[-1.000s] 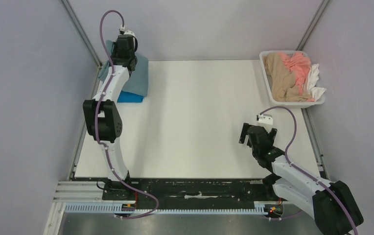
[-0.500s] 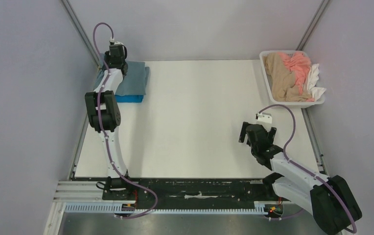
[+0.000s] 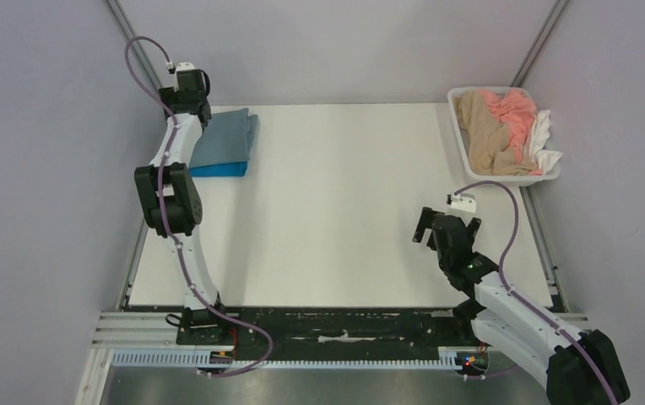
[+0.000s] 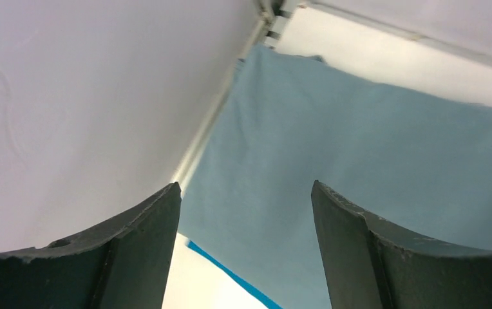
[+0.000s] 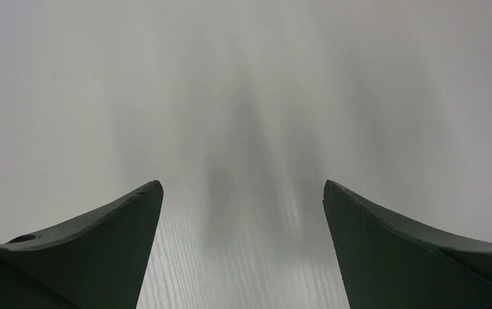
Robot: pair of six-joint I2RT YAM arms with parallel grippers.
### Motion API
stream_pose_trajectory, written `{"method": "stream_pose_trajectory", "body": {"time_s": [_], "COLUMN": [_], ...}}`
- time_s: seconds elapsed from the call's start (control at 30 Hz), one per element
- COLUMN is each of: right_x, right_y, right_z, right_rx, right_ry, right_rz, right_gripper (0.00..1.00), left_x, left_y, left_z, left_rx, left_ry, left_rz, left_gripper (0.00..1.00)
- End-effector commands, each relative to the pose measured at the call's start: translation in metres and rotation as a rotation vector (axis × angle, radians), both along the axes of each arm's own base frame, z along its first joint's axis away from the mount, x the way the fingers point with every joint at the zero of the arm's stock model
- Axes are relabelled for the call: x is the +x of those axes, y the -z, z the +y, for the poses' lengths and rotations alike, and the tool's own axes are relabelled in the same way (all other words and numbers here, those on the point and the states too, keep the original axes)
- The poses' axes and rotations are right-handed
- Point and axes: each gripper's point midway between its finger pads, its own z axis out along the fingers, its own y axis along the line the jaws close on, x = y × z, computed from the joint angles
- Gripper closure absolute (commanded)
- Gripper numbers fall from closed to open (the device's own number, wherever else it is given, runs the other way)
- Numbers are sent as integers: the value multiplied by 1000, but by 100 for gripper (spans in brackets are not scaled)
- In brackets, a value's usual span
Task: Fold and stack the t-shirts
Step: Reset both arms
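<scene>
While the left arm is stretching out to the far left corner of the white surface (image 3: 344,211), its left gripper (image 4: 245,187) is hanging above the stack with both dark fingers spread wide and nothing between them. The large dusty grey-blue cloth t-shirt (image 3: 228,139) is lying folded into a flat rectangle in that corner, close against the wall rail. It is resting on top of the bright cobalt blue t-shirt (image 3: 218,170), which is showing only as a thin strip along the near edge of the stack. The right gripper (image 5: 241,183) is hovering over bare surface on the near right side, well apart from the shirts, its fingers also standing wide apart and holding nothing. A white plastic basket (image 3: 509,178) at the far right corner is holding crumpled tan, pink and white clothes.
</scene>
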Motion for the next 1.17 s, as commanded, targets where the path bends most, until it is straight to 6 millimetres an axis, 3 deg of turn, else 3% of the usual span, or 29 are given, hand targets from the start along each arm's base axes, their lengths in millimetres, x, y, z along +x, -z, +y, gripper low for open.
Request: {"method": "stream_pose_trajectory", "body": {"time_s": [0.0, 0.1, 0.13, 0.17, 0.23, 0.3, 0.4, 0.47, 0.63, 0.73, 0.9, 1.13], "right_x": [-1, -3, -3, -4, -5, -5, -6, -7, -8, -7, -5, -2], "right_y": [-8, -9, -8, -8, -8, -8, -6, -4, -4, -7, -11, -17], "right_z": [4, 7, 9, 12, 15, 17, 19, 19, 18, 14, 10, 9], "right_rx": [17, 29, 35, 45, 51, 56, 61, 61, 67, 65, 75, 97], "right_ry": [-35, -56, -67, -84, -102, -114, -134, -131, -129, -112, -92, -79], "right_rz": [-23, -23, -21, -22, -22, -23, -17, -15, -43, -76, -134, -205], "right_gripper": [2, 2, 2, 2, 2, 2, 2, 2, 2, 2, 2, 2], "left_x": [-18, -41, -52, -62, -94, -124, -177, -211, -291, -315, -332, -333], "left_y": [-71, -82, -76, -83, -77, -64, -29, -11, 28, 41, 33, 25], "left_z": [-63, -112, -138, -155, -193, -229, -273, -290, -309, -290, -273, -267], "left_rx": [-318, -482, -533, -571, -618, -641, -646, -640, -742, -748, -754, -752], "left_ry": [38, 79, 122, 159, 247, 345, 446, 491, 584, 529, 522, 521], "left_rz": [-266, -323, -311, -338, -347, -330, -235, -190, -158, -162, -226, -276], "left_gripper": [20, 20, 20, 20, 19, 19, 18, 18, 18, 17, 17, 17]}}
